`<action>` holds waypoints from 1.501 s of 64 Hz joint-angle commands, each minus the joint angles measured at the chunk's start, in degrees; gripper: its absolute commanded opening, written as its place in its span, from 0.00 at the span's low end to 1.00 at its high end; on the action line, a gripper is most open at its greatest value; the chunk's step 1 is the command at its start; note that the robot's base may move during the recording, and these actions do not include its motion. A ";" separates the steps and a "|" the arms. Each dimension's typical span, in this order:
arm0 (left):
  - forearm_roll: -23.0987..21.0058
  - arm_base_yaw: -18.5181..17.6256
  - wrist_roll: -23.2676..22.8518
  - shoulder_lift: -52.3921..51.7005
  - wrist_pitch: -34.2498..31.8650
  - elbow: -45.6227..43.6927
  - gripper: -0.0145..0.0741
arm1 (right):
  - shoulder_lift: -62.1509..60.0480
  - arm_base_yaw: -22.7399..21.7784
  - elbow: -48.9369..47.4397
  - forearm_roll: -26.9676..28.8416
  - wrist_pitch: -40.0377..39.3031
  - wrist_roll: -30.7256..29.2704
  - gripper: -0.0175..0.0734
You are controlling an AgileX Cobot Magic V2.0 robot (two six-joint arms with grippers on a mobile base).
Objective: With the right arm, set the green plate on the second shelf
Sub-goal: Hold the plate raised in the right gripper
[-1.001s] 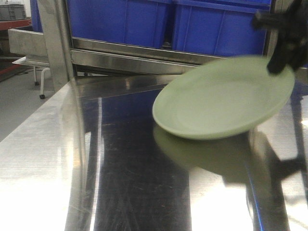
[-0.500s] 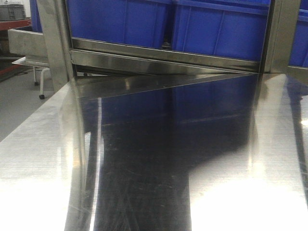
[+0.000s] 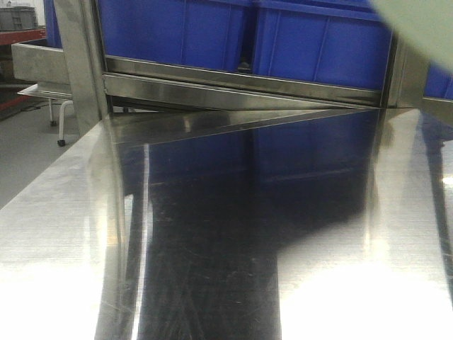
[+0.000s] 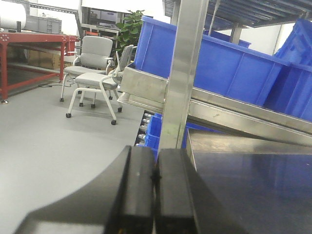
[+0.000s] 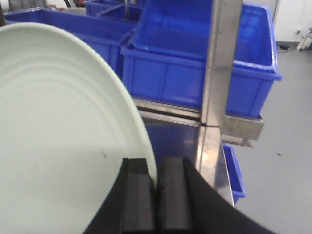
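**Rim of the green plate (image 5: 58,122) pinched in the right gripper (image 5: 157,168)**

In the right wrist view, two black, matte, block-shaped fingers (image 5: 139,195) close on the plate's thin raised edge, one on each face. The plate is smooth, pale sage and faintly ringed. It stands tilted on its rim and fills the left half of the view, with its left and lower parts cut off. A small dark speck sits on its surface.

The left gripper (image 4: 156,156) holds nothing. Its two flat black pads are pressed together with only a seam between them.

From the front camera, the brushed steel worktop (image 3: 212,248) is scratched and mirror-bright. Only a blurred pale-green wedge of the plate (image 3: 425,28) shows, cut off by the top right corner of the frame. It is raised above the worktop's far right corner. Neither gripper shows in that view.

At the worktop's far edge runs a tilted steel shelf rail (image 3: 233,81) between two square steel posts (image 3: 81,64). On the shelf stand glossy blue plastic bins (image 3: 318,42). Two are plain to see and the others are only slivers.

Farther off in the left wrist view are two grey office chairs (image 4: 92,63), one red metal rack (image 4: 29,44) and one leafy plant (image 4: 129,29).
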 commanded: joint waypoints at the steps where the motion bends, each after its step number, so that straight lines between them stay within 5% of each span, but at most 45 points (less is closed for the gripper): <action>1: -0.34 0.06 -0.17 -1.03 -4.67 2.34 0.31 | -0.97 -0.01 1.18 -0.72 -10.60 -0.28 0.26; 20: -0.34 0.06 -0.17 -1.03 -4.67 2.34 0.31 | -4.32 -0.01 7.27 -1.01 -28.30 -0.22 0.26; 96: -0.34 0.06 -0.17 -1.03 -4.67 2.34 0.31 | -4.32 -0.01 7.49 -1.01 -28.24 -0.22 0.26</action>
